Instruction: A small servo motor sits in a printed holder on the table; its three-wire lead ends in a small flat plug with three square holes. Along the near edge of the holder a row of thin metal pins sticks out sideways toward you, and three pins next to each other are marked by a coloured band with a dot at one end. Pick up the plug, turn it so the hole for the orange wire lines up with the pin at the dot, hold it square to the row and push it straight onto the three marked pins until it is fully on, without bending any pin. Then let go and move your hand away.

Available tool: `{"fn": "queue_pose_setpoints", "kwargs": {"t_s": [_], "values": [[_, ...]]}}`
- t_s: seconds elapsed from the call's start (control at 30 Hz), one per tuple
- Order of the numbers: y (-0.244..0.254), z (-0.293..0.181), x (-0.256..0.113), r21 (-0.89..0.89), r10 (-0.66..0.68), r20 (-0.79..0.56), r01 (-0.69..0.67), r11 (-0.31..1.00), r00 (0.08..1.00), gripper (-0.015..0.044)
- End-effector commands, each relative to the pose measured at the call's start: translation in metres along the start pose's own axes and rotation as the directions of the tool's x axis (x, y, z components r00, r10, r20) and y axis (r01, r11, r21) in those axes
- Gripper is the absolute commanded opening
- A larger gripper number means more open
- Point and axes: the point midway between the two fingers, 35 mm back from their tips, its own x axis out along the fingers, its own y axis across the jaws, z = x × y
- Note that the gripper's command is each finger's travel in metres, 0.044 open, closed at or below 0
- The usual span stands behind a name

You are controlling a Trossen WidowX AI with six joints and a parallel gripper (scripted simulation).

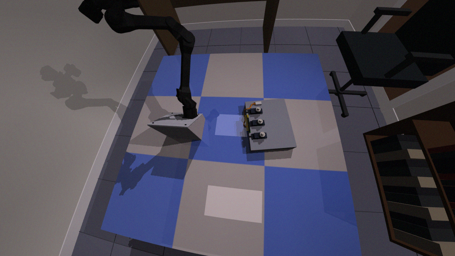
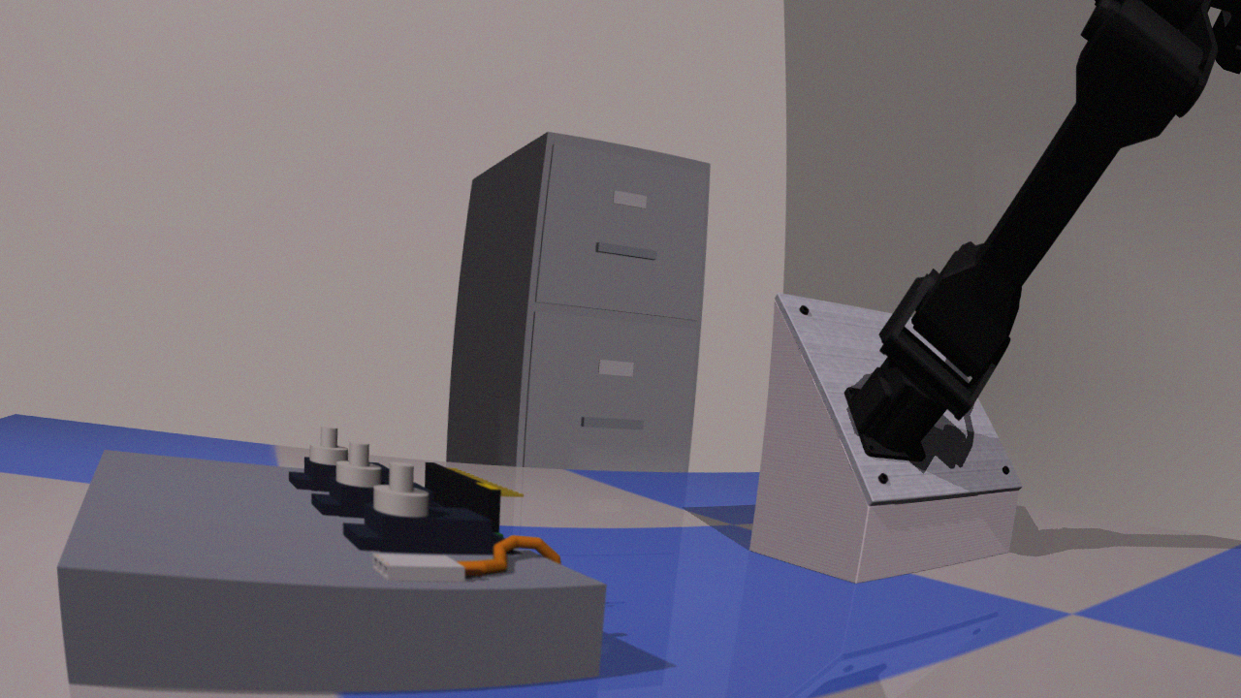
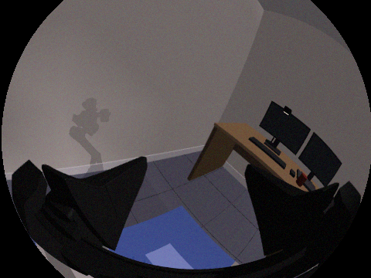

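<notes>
The plug, small and white, lies flat on top of the grey holder, near one corner and beside the end servo. Its holed end faces away from the orange lead, which bends toward the pin edge. The pin row sticks out along the edge facing the arm's base; a yellow mark shows there. Single pins and the dot are too small to tell. My gripper is open and empty, raised far from the plug and holder, facing the wall.
Two more servos stand on the holder beside the first. The arm's slanted base stands across from the pin edge. A pale rectangle lies on the chequered table. A desk with monitors is in the wrist view.
</notes>
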Motion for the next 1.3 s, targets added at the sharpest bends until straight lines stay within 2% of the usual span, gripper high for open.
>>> {"fn": "queue_pose_setpoints", "kwargs": {"t_s": [0.0,0.33,0.7,1.03,1.27], "values": [[0.0,0.0,0.0,0.001,0.001,0.002,-0.001,1.0,1.0,0.0374],[0.002,0.017,-0.019,0.066,0.041,0.088,-0.047,0.997,0.995,0.0115],[0.0,0.053,-0.071,0.195,0.133,0.309,-0.199,0.96,0.942,0.0115],[-0.005,0.076,-0.117,0.26,0.182,0.489,-0.341,0.903,0.853,0.0115],[-0.013,0.09,-0.157,0.289,0.21,0.62,-0.469,0.835,0.756,0.0115]]}}
